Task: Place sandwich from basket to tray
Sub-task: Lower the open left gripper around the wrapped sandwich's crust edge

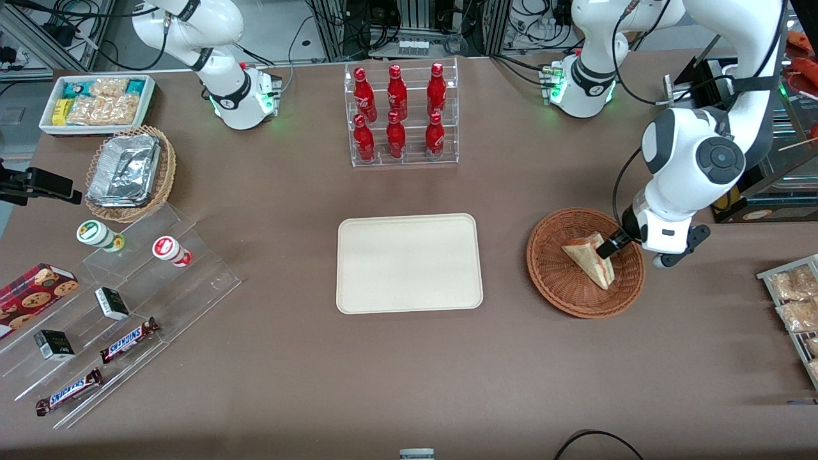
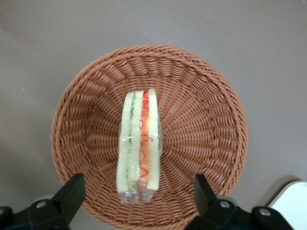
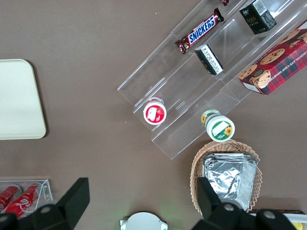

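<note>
The sandwich (image 1: 591, 257) is a plastic-wrapped wedge of pale bread with red, orange and green filling, lying in the reddish-brown wicker basket (image 1: 556, 281). In the left wrist view the sandwich (image 2: 139, 146) rests on its side in the middle of the basket (image 2: 201, 110). My gripper (image 1: 612, 248) hangs well above the basket, over the sandwich's end. Its two black fingers (image 2: 72, 191) stand wide apart on either side of the sandwich, open with nothing between them (image 2: 139, 196). The cream tray (image 1: 409, 263) lies flat beside the basket, toward the parked arm's end.
A clear rack of red bottles (image 1: 401, 115) stands farther from the front camera than the tray. A wire rack of snack packets (image 1: 795, 306) sits at the working arm's end. A tan basket of foil containers (image 1: 128, 171), acrylic steps with snacks (image 1: 115, 313) and a white bin (image 1: 96, 102) lie toward the parked arm's end.
</note>
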`<action>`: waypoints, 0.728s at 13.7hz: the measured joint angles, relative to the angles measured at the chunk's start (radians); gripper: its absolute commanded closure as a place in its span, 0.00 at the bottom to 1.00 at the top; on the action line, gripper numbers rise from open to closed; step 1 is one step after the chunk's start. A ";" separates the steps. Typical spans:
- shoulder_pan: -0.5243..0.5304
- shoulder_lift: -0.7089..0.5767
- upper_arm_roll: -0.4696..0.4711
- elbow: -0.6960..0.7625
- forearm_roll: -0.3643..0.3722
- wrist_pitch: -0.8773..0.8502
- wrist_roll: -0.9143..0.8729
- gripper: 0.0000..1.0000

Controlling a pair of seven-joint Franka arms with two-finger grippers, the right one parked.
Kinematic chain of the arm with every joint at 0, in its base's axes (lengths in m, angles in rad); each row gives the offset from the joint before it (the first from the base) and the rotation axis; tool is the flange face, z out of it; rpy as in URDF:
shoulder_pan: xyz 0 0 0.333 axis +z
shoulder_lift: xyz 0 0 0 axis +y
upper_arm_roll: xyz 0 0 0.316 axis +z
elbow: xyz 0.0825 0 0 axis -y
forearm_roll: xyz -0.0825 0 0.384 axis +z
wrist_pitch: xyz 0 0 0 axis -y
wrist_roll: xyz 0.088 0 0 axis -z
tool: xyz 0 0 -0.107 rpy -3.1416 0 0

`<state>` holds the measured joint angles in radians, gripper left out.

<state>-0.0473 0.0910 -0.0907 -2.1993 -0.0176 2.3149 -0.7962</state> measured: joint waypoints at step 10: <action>0.000 0.011 -0.013 -0.093 0.000 0.104 -0.054 0.00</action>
<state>-0.0476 0.1019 -0.1038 -2.2922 -0.0176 2.4190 -0.8502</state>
